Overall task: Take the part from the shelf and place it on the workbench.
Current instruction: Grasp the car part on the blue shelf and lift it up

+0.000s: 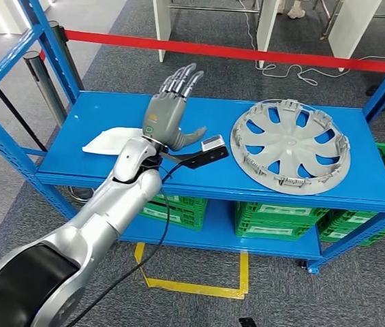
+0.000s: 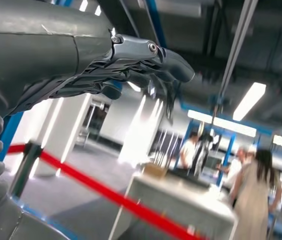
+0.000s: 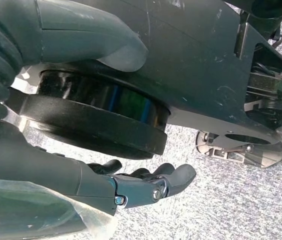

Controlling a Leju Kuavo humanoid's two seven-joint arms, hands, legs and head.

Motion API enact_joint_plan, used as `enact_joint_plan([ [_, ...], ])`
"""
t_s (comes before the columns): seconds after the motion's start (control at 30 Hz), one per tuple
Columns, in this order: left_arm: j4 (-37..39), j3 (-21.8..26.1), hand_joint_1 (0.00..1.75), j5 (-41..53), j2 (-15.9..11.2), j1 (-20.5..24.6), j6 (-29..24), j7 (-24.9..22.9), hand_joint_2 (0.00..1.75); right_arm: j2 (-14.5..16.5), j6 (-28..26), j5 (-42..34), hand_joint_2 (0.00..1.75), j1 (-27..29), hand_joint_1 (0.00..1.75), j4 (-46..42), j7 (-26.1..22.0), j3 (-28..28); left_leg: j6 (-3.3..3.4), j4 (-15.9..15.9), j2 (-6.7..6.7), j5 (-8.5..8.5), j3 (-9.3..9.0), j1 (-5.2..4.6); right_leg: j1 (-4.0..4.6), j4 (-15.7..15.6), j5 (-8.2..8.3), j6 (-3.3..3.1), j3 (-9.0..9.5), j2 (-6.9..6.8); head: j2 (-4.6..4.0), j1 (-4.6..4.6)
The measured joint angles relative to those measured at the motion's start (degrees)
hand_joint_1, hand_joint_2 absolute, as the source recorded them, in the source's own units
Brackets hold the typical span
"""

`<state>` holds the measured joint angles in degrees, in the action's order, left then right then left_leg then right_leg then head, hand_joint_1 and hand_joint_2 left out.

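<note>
Over the blue shelf point(image 1: 128, 109), the left robot hand point(image 1: 172, 109) hovered with fingers spread, grasping nothing. Right of it the hubcap point(image 1: 290, 146) lay flat on the shelf. Right robot hand point(image 3: 146, 182) hung loosely curled, holding nothing. Beyond ran a red barrier point(image 1: 221, 49).

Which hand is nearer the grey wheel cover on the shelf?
Left. The left hand is raised open above the shelf beside the wheel cover; the right hand hangs by the floor.

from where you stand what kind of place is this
Most likely a factory or workshop demo area. A blue steel shelf holds a grey wheel cover, green crates sit on the tier below, and a red barrier belt ropes the spot off. The left hand hovers open over the shelf.
</note>
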<state>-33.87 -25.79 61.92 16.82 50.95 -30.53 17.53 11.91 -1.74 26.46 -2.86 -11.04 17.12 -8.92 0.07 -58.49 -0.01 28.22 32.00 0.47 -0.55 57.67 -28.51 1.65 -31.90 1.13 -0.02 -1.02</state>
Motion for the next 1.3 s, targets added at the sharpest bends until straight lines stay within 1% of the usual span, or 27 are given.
enact_joint_plan([
  [0.2,4.7,0.5,0.0,-3.1,-0.6,1.7,8.9,-1.3,1.75,0.0,-0.1,0.5,1.75,0.0,0.0,0.0,1.1,0.0,0.0,0.0,0.0,0.0,0.04,0.0,0.0,0.0,0.0,0.0,-0.03,-0.01,0.0,0.01],
  [0.33,6.5,0.7,0.0,-3.4,-1.1,2.5,11.7,-2.2,1.75,-0.1,-0.1,0.7,1.75,0.0,0.0,0.0,1.4,0.0,0.0,0.0,-0.01,0.0,0.05,0.0,0.0,0.0,0.0,0.0,-0.03,-0.03,0.0,0.02],
  [0.47,7.6,0.7,0.0,-3.2,-1.4,3.0,12.6,-3.0,1.75,-0.1,-0.1,0.8,1.75,0.0,0.0,0.0,1.4,0.0,0.0,0.0,-0.01,0.0,0.05,0.0,0.0,0.0,0.0,0.0,-0.03,-0.03,0.0,0.01],
  [0.77,10.1,0.1,0.0,1.8,-2.2,5.1,12.4,-8.9,1.75,-0.1,-0.1,1.0,1.75,0.0,0.0,0.0,0.1,-0.1,0.0,0.0,-0.01,0.0,0.05,0.0,0.0,0.0,0.0,0.0,-0.03,-0.03,0.0,0.01],
  [0.97,12.3,-1.1,0.0,4.6,-2.9,6.9,16.7,-14.8,1.75,-0.1,0.0,1.0,1.75,0.0,0.0,0.0,0.1,-0.2,0.0,0.0,-0.01,-0.01,0.05,0.0,0.0,0.0,0.0,0.0,-0.03,-0.02,0.0,0.01],
  [1.3,14.1,-1.4,0.0,4.9,-3.7,7.6,17.8,-15.9,1.75,-0.1,0.1,0.9,1.75,0.0,0.0,0.0,0.3,-0.3,0.0,0.0,-0.02,-0.01,0.05,0.0,0.0,0.0,0.0,0.0,-0.03,-0.04,0.0,0.01],
])
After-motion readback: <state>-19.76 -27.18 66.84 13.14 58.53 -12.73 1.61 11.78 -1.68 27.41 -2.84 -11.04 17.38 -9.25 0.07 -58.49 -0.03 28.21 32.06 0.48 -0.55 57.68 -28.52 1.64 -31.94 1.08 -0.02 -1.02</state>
